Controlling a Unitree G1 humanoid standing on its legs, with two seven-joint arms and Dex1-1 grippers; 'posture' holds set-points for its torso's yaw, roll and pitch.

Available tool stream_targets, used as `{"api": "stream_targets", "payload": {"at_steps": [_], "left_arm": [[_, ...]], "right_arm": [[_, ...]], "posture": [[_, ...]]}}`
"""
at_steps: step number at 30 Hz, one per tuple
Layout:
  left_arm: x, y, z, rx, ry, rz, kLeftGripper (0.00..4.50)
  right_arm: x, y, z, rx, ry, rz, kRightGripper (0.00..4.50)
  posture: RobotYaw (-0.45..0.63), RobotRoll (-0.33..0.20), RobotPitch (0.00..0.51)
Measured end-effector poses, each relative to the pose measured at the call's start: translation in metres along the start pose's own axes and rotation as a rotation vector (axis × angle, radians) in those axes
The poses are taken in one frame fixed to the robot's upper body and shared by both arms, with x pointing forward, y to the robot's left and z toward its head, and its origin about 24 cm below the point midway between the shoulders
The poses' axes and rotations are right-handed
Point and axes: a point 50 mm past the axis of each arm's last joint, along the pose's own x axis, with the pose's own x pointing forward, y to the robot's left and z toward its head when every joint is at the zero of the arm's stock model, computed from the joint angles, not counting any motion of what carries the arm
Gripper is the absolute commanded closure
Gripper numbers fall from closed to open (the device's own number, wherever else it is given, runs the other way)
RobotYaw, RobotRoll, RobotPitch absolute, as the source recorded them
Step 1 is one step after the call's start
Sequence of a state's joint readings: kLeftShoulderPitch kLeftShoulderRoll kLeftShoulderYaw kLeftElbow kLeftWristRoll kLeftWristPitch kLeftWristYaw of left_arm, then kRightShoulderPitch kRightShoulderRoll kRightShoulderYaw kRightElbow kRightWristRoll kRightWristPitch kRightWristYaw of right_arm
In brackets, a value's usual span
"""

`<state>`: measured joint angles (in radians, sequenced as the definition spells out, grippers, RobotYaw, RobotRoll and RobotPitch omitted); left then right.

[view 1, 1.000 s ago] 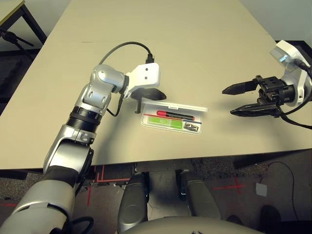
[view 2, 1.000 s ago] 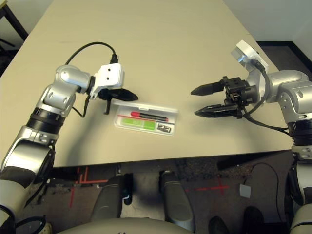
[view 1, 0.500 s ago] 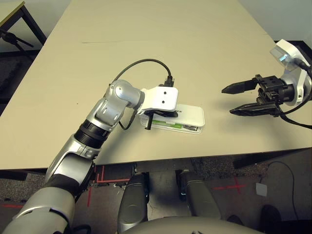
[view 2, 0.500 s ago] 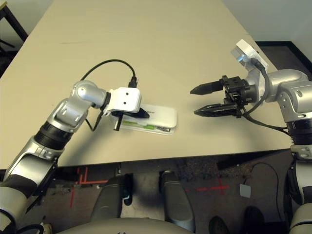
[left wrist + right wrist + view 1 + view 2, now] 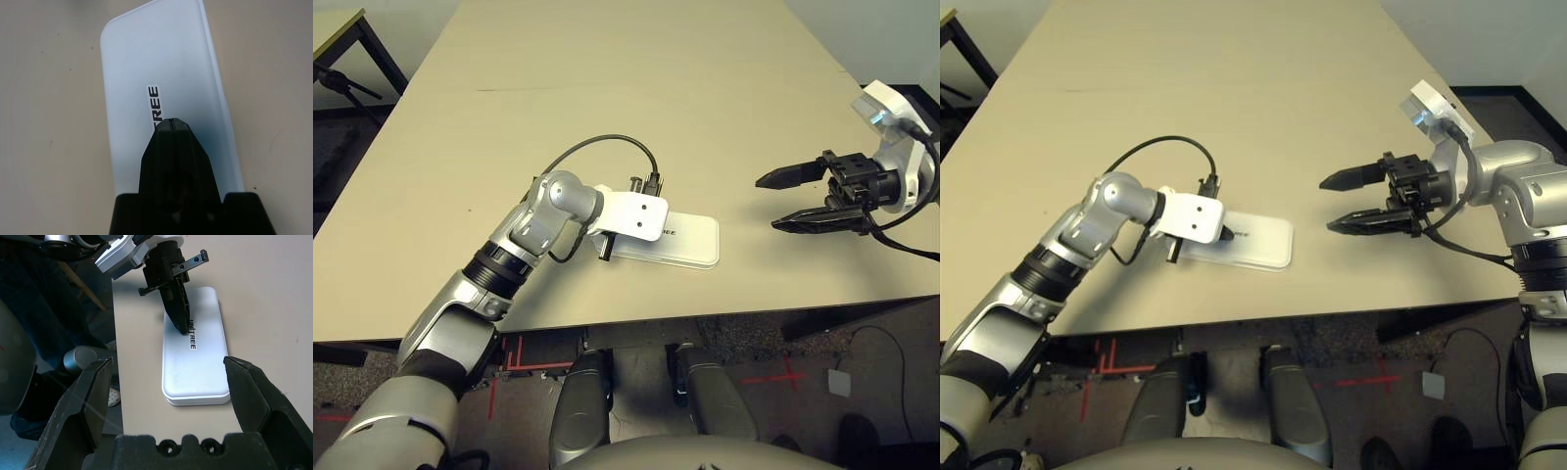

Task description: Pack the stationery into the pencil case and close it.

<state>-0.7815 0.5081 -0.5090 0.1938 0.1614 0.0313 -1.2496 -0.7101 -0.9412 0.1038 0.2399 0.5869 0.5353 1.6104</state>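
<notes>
The white pencil case (image 5: 683, 241) lies closed and flat near the table's front edge, with dark lettering (image 5: 191, 340) on its lid. The stationery is hidden inside it. My left gripper (image 5: 171, 122) is shut, and its black tip (image 5: 184, 327) rests on the lid at the case's left part, over the lettering. My right gripper (image 5: 767, 204) hovers open to the right of the case, apart from it, with its fingers (image 5: 249, 391) spread wide and nothing between them.
The beige table (image 5: 636, 108) stretches far back and to both sides. Its front edge (image 5: 705, 318) runs just below the case. A black cable (image 5: 597, 147) loops from my left wrist. A second table corner (image 5: 333, 24) stands at the far left.
The case's lid has gone from open to shut, covering the stationery. My left gripper swung right and down onto the lid. The right arm has barely moved.
</notes>
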Motion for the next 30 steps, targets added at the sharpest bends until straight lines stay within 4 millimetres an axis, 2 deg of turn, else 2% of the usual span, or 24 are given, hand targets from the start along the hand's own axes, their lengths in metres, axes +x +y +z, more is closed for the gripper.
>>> {"api": "stream_targets", "payload": {"at_steps": [11,14,17,22,24,30], "left_arm": [[-0.001,0.0,0.0,-0.14,-0.064,-0.007,4.49],[-0.005,-0.004,-0.005,-0.249,-0.105,0.007,3.89],[-0.021,-0.002,-0.013,-0.384,-0.155,0.104,2.77],[-0.079,0.008,-0.043,-0.679,-0.222,0.512,0.83],[-0.095,0.012,-0.052,-0.752,-0.25,0.696,0.03],[-0.128,0.008,-0.076,-0.903,-0.289,1.165,0.01]], "right_arm": [[-0.001,0.0,0.001,-0.01,-0.003,-0.001,0.0],[-0.002,-0.003,0.003,0.008,-0.041,-0.035,0.0],[-0.008,-0.01,0.007,0.005,-0.105,-0.137,0.0],[-0.013,-0.021,0.002,0.041,-0.2,-0.381,0.0],[-0.014,-0.027,0.0,0.027,-0.259,-0.489,0.0],[-0.016,-0.047,-0.01,-0.002,-0.393,-0.813,0.0]], "posture": [[-0.07,0.0,0.162],[-0.07,0.0,0.161],[-0.06,0.0,0.16],[-0.05,0.0,0.159],[-0.05,0.0,0.16],[-0.04,0.0,0.16]]}}
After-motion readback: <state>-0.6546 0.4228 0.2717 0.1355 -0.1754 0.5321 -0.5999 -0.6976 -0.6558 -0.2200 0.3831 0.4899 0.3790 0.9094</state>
